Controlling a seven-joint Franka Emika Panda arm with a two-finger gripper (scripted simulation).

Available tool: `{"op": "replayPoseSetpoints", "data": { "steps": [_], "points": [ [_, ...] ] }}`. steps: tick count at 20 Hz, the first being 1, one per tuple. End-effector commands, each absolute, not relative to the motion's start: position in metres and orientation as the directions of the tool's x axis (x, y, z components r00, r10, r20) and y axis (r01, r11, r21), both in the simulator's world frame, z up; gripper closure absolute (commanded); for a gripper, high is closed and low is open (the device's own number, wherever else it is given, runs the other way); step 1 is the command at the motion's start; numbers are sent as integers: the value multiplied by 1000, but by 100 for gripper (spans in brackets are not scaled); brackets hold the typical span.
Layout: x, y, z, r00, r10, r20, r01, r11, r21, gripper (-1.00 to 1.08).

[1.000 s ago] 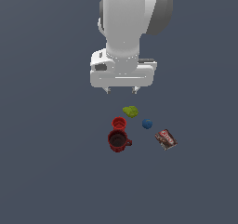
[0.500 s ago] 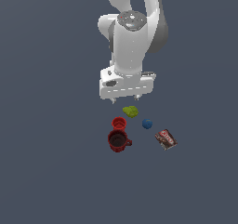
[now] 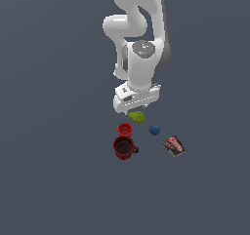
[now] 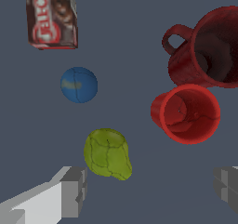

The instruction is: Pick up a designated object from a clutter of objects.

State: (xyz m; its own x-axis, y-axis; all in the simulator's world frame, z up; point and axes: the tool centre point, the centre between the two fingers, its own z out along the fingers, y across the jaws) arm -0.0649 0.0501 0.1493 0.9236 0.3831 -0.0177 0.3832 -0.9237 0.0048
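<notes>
Yellow-green fruit (image 4: 107,153): seated on desk (image 3: 58,180), beside small red cup (image 4: 186,113). Jaws are spread wide, nothing held, positioned above fruit.

A simulated test scene, not a real room: flat, uniform grey-blue ground fills every view, without walls or furniture. The white arm (image 3: 139,58) looks smooth and rendered. Just beyond the tool (image 4: 148,190) lie a few blocky-textured props: fruit (image 4: 107,153), ball (image 4: 79,84), cup (image 4: 186,113), mug (image 4: 209,46), packet (image 4: 51,16).
</notes>
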Motion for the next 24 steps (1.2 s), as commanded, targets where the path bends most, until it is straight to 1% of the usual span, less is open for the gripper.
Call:
{"op": "replayPoseSetpoints", "data": {
  "steps": [1,6,12,24],
  "points": [
    [-76,55,133,903,429,-13,429,-903,4,-92],
    [-95,63,110,869,496,-7,496,-869,2,-92],
    [-109,68,95,841,541,-1,541,-841,1,-92],
    [-113,69,83,835,551,-1,551,-835,0,-92]
  ]
}}
